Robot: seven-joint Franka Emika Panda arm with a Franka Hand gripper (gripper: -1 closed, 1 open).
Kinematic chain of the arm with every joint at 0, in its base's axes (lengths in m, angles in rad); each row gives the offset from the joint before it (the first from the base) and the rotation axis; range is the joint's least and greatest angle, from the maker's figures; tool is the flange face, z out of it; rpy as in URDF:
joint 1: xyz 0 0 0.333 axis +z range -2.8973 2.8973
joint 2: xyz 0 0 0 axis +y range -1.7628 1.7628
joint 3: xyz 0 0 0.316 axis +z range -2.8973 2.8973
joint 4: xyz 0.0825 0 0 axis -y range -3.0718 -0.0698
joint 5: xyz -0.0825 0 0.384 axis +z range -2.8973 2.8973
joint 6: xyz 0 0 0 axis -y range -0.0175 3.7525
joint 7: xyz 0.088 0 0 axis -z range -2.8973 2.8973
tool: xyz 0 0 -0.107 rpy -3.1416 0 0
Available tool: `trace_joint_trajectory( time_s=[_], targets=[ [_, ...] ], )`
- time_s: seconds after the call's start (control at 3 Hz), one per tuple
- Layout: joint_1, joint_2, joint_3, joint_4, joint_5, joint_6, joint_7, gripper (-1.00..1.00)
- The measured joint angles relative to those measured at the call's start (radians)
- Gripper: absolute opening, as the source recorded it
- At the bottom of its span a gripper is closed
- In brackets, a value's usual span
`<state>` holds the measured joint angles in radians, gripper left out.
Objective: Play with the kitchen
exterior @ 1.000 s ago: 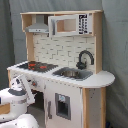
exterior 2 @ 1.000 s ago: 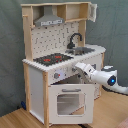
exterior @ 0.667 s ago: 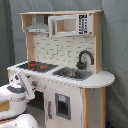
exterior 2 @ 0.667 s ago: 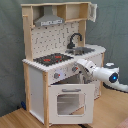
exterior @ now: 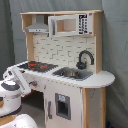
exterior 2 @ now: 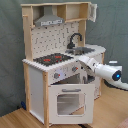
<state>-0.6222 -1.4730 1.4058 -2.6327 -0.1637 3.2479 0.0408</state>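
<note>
The kitchen (exterior: pixel 65 65) (exterior 2: pixel 55 60) is a tall white and light-wood toy unit with a black-red stovetop (exterior: pixel 37 65) (exterior 2: pixel 51 59). It also has a black faucet (exterior: pixel 84 57) (exterior 2: pixel 75 40) over a sink (exterior: pixel 72 73), a grey hood (exterior 2: pixel 49 20) and a windowed oven door (exterior 2: pixel 67 100). My gripper (exterior 2: pixel 75 69) (exterior: pixel 33 83) is right at the knob panel (exterior 2: pixel 62 74) under the stovetop. The white arm reaches in from the second exterior view's right. The oven door stands open.
A grey curtain hangs behind the kitchen in both exterior views. The unit stands on a wooden floor (exterior 2: pixel 20 120). The arm's white body (exterior: pixel 11 92) fills the lower left of the first exterior view, close to the kitchen's corner.
In the first exterior view the arm has risen. In the second exterior view the gripper has risen at the knob panel.
</note>
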Motion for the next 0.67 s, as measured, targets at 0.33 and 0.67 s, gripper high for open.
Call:
trace_joint_trajectory(
  time_s=[0.33,0.67],
  targets=[
    [0.039,0.0,-0.037,0.005,0.0,-0.039,-0.085,1.0],
    [0.069,0.0,-0.075,0.012,0.0,-0.072,-0.176,1.0]
  ],
)
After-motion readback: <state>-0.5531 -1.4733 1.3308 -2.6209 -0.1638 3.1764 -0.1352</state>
